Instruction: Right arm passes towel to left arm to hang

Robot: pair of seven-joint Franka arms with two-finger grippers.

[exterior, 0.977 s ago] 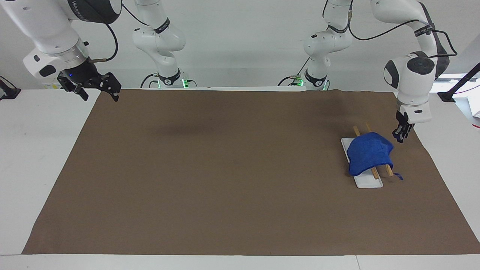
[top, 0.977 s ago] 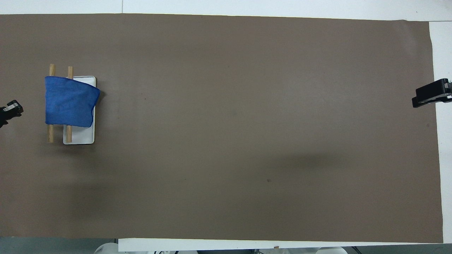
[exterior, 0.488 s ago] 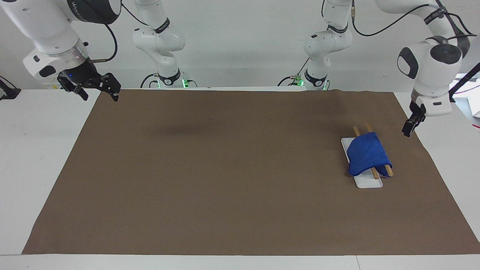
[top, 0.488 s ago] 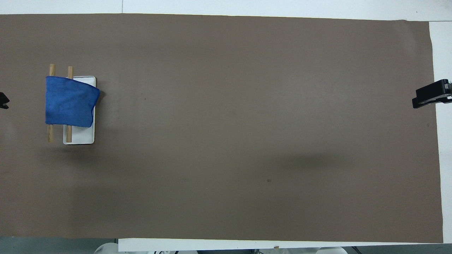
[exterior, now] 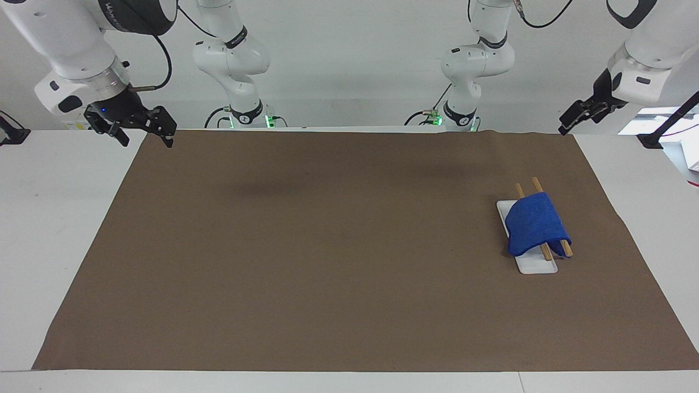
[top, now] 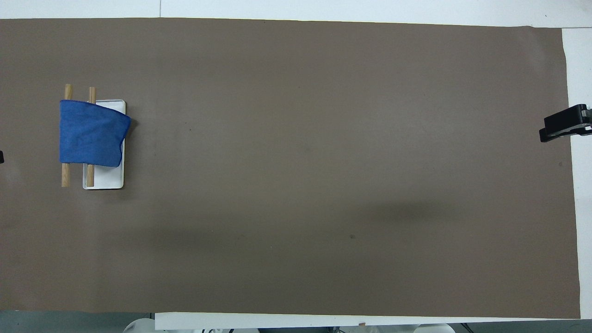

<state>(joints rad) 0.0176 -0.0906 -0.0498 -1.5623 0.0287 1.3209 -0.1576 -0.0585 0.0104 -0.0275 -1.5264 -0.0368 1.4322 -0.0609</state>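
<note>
Blue cloth is seen draped over a small rack: the towel [exterior: 537,227] is hung across two wooden rods [exterior: 552,218] that are carried above a white tray [exterior: 536,266]. The rods' ends are left showing at both edges of the towel, and one corner of the tray is covered by it. Rack and towel are placed on the brown mat [exterior: 327,245], toward the left arm's end of the table [exterior: 54,218].

Taking the towel as the landmark, the left gripper [exterior: 570,120] is held up in the air, well apart from it, by the middle of the mat's edge at the left arm's end. Its fingers are spread apart and nothing is held between them. The left arm [exterior: 647,60] is raised above that end of the table.

The right gripper [exterior: 144,131] is kept well apart from the towel, over the mat's edge at the right arm's end of the table. Its fingers are stood wide and nothing is gripped. The right arm [exterior: 76,49] is held waiting there.

No gripper is in contact with the towel.
</note>
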